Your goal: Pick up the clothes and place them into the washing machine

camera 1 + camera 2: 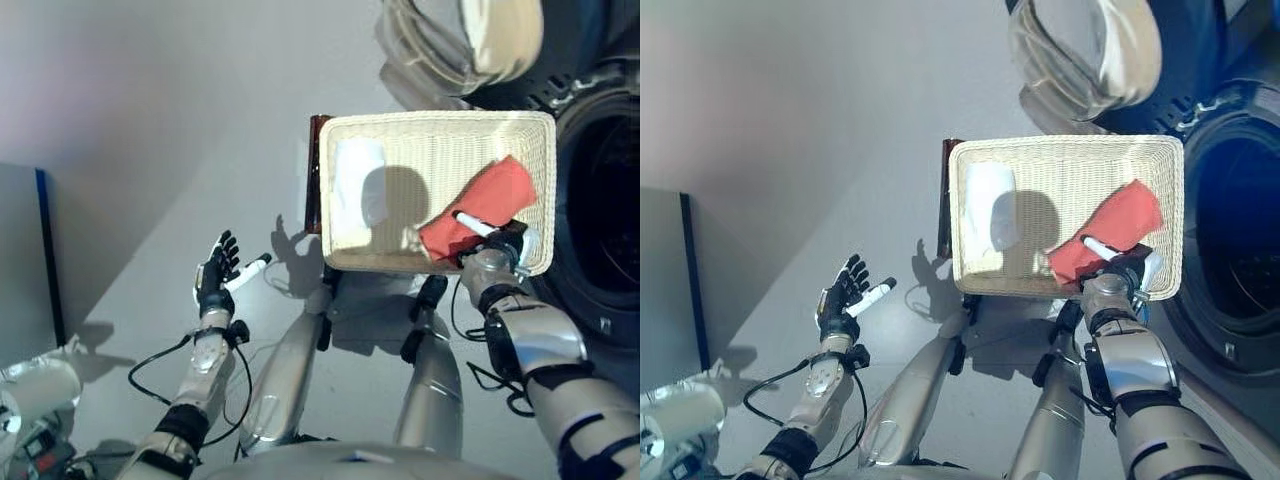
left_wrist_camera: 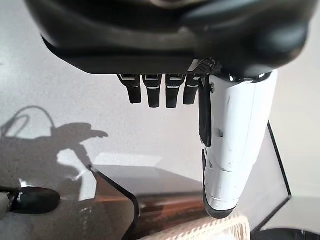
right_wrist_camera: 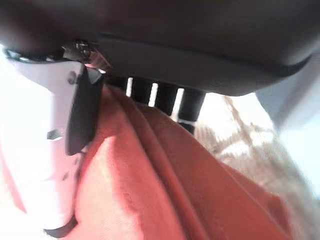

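A shallow wicker basket [image 1: 430, 120] rests on a low dark brown box [image 1: 314, 170] beside the washing machine [image 1: 605, 200]. A red cloth [image 1: 480, 205] lies in its right half and a white cloth [image 1: 358, 190] in its left half. My right hand [image 1: 497, 245] is at the basket's near right corner, with its thumb and fingers closed on the red cloth [image 3: 165, 190]. My left hand [image 1: 215, 272] hangs over the floor to the left of the basket, fingers straight [image 2: 157, 92] and empty.
The washing machine's round opening is dark, just right of the basket, and its door [image 1: 470, 40] stands swung open behind the basket. A dark panel [image 1: 20, 260] stands at the far left. Grey floor lies between it and the basket.
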Motion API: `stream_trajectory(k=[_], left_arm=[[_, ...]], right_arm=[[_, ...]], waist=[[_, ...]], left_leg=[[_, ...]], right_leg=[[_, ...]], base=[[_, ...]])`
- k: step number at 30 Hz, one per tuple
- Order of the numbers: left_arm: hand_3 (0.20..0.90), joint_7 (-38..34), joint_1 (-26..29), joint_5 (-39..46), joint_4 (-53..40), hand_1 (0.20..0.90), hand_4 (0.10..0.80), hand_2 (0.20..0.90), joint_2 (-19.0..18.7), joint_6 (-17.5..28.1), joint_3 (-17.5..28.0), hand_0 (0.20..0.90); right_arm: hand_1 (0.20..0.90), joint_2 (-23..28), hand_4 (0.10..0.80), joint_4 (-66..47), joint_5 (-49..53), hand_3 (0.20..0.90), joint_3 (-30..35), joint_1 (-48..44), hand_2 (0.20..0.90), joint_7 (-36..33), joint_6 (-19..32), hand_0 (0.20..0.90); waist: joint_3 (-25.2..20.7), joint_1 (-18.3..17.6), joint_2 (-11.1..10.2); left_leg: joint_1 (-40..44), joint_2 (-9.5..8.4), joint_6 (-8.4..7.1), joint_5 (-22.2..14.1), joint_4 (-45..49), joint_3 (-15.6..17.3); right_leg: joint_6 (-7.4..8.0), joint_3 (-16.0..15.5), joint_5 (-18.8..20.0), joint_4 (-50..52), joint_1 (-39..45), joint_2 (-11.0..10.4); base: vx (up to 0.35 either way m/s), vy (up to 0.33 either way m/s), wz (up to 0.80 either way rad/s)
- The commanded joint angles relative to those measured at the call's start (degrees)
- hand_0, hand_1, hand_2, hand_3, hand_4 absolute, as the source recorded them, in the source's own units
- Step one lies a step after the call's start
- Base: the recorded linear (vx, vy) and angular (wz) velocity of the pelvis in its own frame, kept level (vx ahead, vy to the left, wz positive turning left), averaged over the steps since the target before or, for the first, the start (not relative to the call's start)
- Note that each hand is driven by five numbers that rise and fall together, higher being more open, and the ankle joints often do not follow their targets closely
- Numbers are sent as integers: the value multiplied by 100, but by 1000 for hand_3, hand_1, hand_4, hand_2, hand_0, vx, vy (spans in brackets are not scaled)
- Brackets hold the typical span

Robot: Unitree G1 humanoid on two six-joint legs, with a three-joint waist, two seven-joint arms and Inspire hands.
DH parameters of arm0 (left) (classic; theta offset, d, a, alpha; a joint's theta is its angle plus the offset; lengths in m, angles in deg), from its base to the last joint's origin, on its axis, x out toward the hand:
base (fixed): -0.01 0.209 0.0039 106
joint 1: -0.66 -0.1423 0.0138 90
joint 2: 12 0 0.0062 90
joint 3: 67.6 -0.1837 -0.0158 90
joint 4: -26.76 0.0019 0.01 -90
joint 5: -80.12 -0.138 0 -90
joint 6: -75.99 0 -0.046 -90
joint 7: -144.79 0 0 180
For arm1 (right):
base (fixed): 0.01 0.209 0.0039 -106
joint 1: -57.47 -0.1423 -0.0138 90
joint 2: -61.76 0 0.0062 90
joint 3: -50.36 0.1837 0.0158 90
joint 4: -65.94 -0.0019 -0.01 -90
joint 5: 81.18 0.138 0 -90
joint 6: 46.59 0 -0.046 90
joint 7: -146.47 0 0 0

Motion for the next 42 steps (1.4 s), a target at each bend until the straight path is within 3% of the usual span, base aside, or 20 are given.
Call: stream_trajectory(k=[1, 8, 17, 21, 23, 24, 28, 30, 31, 32, 38, 42], left_arm=[[900, 8, -49, 149, 98, 900, 800, 900, -285, 279, 286, 900], [900, 152, -59, 529, 530, 900, 800, 900, -127, 398, 209, 900], [900, 344, -191, 760, 773, 900, 800, 900, -54, 443, -24, 900], [900, 399, -238, 802, 753, 900, 800, 900, -71, 472, -59, 900], [900, 443, -292, 838, 772, 900, 800, 900, -110, 475, -70, 900], [900, 446, -276, 841, 775, 900, 800, 900, -96, 476, -73, 900], [900, 496, -319, 890, 779, 900, 800, 900, -210, 511, -112, 900], [900, 479, -330, 911, 763, 900, 800, 900, -253, 520, -147, 900], [900, 456, -346, 913, 733, 900, 800, 900, -271, 520, -159, 900], [900, 437, -343, 943, 709, 900, 800, 900, -276, 519, -164, 900], [900, 410, -318, 1042, 828, 900, 800, 900, -206, 460, -237, 900], [900, 515, -315, 1132, 849, 900, 800, 900, -46, 461, -312, 900]], right_arm=[[200, 1, 300, -844, 1578, 200, 198, 265, 200, 311, 1083, 200], [200, -829, 300, -2188, 3441, 200, 1058, 785, 200, 1029, 2124, 200], [200, -809, 300, -2420, 3522, 200, 1257, 670, 200, 899, 2412, 200], [200, -458, 300, -2413, 3373, 200, 1265, 343, 200, 756, 2406, 200], [200, 54, 300, -2454, 3191, 200, 1218, -52, 200, 654, 2372, 200], [200, 79, 300, -2438, 3183, 200, 1213, -79, 200, 644, 2364, 200], [200, 1285, 300, -2816, 2712, 200, 942, -1024, 200, 276, 2440, 200], [200, 1636, 300, -2924, 2493, 200, 779, -1368, 200, 13, 2513, 200], [370, 1822, 422, -3099, 2398, 370, 712, -1531, 370, -74, 2561, 370], [900, 1873, 800, -3245, 2338, 900, 640, -1612, 900, -169, 2628, 900], [900, 1774, 800, -3196, 2308, 900, 489, -1569, 900, -118, 2463, 900], [900, 1385, 800, -2526, 2518, 900, 674, -1362, 900, 78, 2311, 900]], waist=[[-250, -148, 92], [-302, -352, 221], [-392, -407, 419], [-471, -395, 543], [-551, -381, 607], [-540, -374, 622], [-645, -359, 689], [-685, -339, 719], [-698, -338, 731], [-706, -342, 738], [-737, -429, 737], [-758, -464, 846]], left_leg=[[-341, 12, -365, -244, 110, 139], [-313, 4, -342, -340, 253, 237], [-243, 19, -328, -441, 370, 352], [-194, 22, -342, -439, 319, 407], [-157, 54, -359, -438, 290, 436], [-154, 58, -360, -439, 287, 438], [-84, 111, -411, -369, 127, 472], [-57, 118, -418, -350, 63, 487], [-39, 113, -422, -340, 30, 503], [-33, 115, -425, -333, -1, 519], [4, 157, -441, -319, -60, 594], [14, 151, -451, -332, -55, 623]], right_leg=[[-131, 97, -46, -635, 481, 158], [-159, 246, -120, -520, 444, 202], [-180, 407, -187, -382, 418, 248], [-178, 469, -200, -392, 408, 280], [-180, 510, -221, -398, 401, 299], [-181, 513, -219, -397, 400, 303], [-171, 592, -199, -481, 398, 339], [-165, 620, -196, -481, 364, 349], [-160, 642, -187, -481, 339, 364], [-159, 661, -178, -484, 318, 369], [-174, 721, -171, -482, 256, 428], [-201, 785, -177, -483, 241, 451]], base=[[-9, 7, -15], [-2, 26, -16], [10, 18, -11], [15, 8, -5], [48, -25, -17], [59, -36, -11], [48, -18, -11], [42, 6, -13], [35, 11, -11], [27, 6, -15], [22, -6, -12], [1, 7, -6]])
